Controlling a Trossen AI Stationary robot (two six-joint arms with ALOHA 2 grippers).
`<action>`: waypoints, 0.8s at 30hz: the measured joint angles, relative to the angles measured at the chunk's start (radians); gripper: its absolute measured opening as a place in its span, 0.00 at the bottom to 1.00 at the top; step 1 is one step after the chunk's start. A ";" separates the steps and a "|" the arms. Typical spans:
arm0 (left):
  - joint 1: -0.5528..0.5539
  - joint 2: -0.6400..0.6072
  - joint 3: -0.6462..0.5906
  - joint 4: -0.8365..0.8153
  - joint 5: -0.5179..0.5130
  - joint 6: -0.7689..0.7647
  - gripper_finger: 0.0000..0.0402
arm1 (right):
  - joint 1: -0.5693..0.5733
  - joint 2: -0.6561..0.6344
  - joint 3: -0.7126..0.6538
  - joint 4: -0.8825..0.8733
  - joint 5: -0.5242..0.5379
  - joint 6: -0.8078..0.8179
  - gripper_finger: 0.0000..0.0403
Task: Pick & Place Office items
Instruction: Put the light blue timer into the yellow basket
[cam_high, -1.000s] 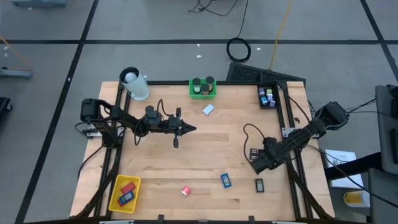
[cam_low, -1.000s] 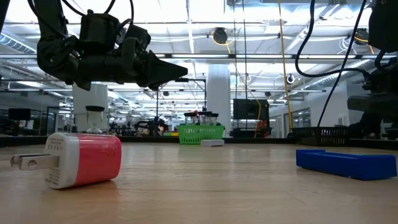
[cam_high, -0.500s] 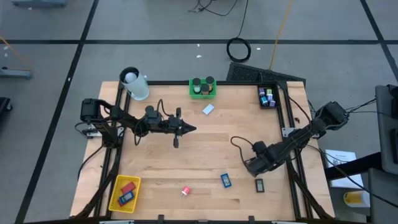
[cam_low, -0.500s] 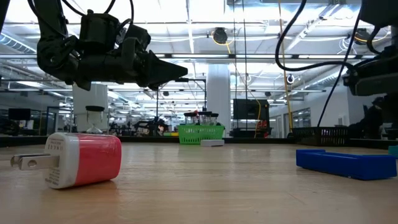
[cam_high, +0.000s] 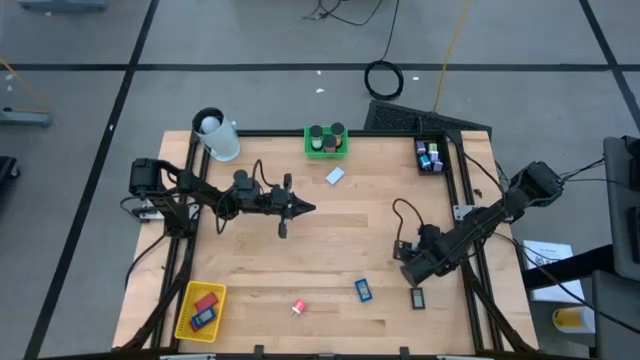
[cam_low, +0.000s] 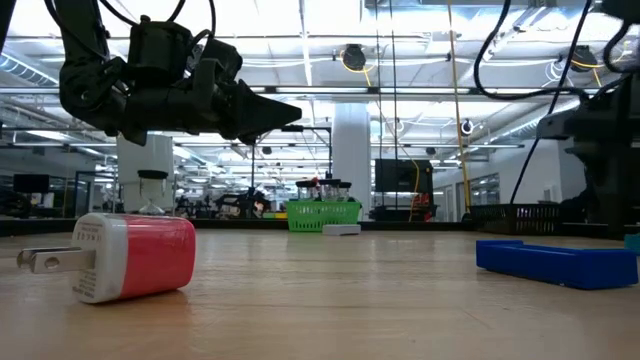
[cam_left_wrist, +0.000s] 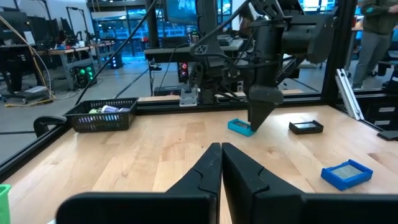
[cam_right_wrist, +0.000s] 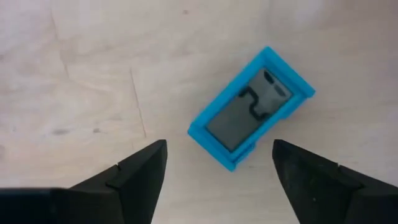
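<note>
Since a second ago the right claw (cam_right_wrist: 217, 165) has spread wide and shifted above a teal block (cam_right_wrist: 250, 107) on the worktop (cam_high: 330, 230). The block lies just ahead, between its fingers, its long axis diagonal to them. The left claw (cam_left_wrist: 221, 163), pressed together, hangs well apart.

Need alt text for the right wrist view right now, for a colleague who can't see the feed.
Looking straight down, the right gripper has its two dark fingers spread wide open above a small teal block with a grey face, lying tilted on the bare wooden table. The block sits just ahead of the gap, untouched.
</note>
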 joint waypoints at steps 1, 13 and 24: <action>0.000 0.000 0.000 0.000 0.000 -0.002 0.05 | -0.009 0.003 0.000 0.000 -0.001 0.001 0.71; 0.000 0.000 0.000 0.000 0.000 0.001 0.04 | -0.042 0.064 0.000 -0.044 -0.098 0.000 0.69; 0.000 0.000 0.001 0.000 0.000 -0.001 0.02 | -0.042 0.063 -0.008 -0.065 -0.096 -0.012 0.49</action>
